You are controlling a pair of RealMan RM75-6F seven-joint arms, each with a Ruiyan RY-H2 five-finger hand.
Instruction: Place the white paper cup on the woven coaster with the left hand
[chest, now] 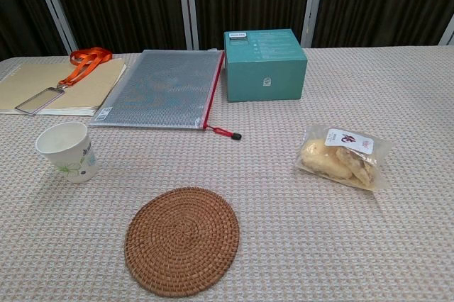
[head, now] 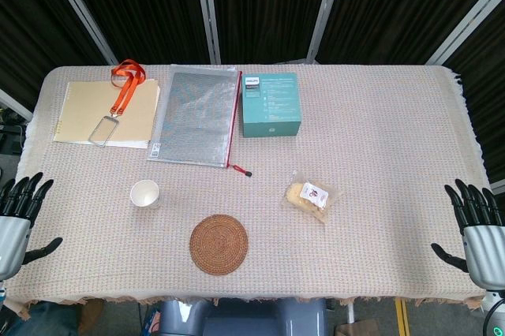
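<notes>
Presently the white paper cup (head: 145, 193) stands upright on the woven tablecloth (head: 379, 154), toward the robot's left side of the table, mouth up and touched by nothing. The woven coaster (head: 218, 244) lies flat near the front edge, to the right of the cup and nearer the robot, apart from it with bare cloth between them.

The left hand (head: 17, 214) sits at the table's left edge, well apart from the cup, fingers spread and extended, holding nothing. The right hand (head: 477, 229) sits at the opposite edge, likewise spread and unladen. Neither hand appears in the chest view.

Further back lie a manila folder (head: 102, 111) carrying an orange lanyard (head: 125, 87), a mesh zip pouch (head: 195, 117) just beside it, and a teal box (head: 270, 104). A bagged pastry (head: 310, 196) rests right of the coaster.
</notes>
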